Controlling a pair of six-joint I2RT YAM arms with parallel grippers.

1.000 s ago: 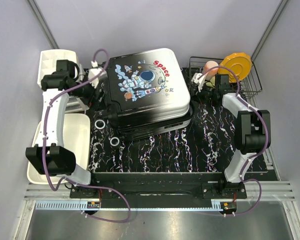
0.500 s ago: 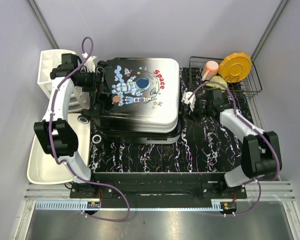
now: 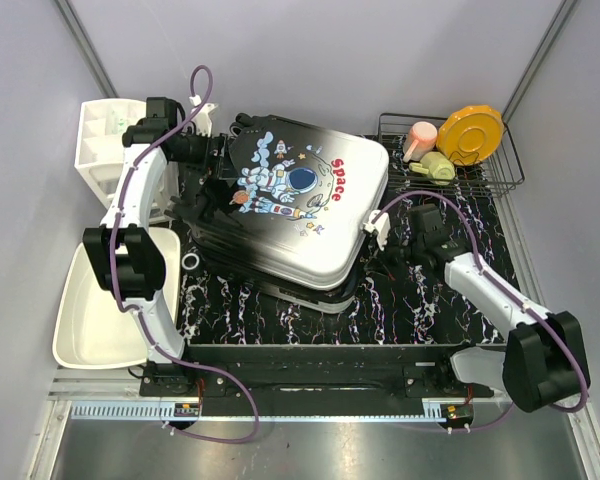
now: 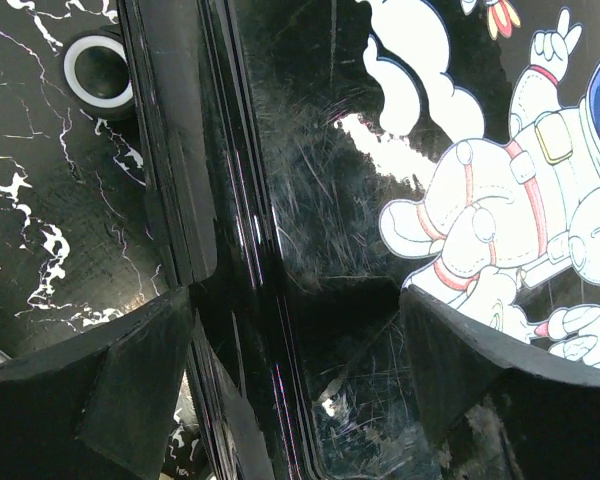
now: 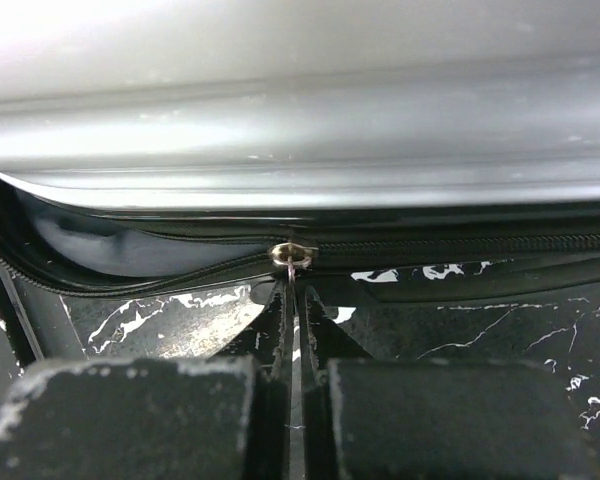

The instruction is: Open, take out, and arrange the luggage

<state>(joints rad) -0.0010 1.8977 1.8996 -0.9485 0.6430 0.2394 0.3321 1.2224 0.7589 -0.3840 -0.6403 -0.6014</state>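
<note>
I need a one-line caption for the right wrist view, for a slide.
The right gripper pinches the zipper pull of the luggage, over the black marbled table.

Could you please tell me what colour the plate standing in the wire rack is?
The plate is orange-yellow; it shows best in the top external view.

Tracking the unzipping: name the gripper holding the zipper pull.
The right gripper, shut on the zipper pull; the left gripper stands open over the suitcase.
</note>
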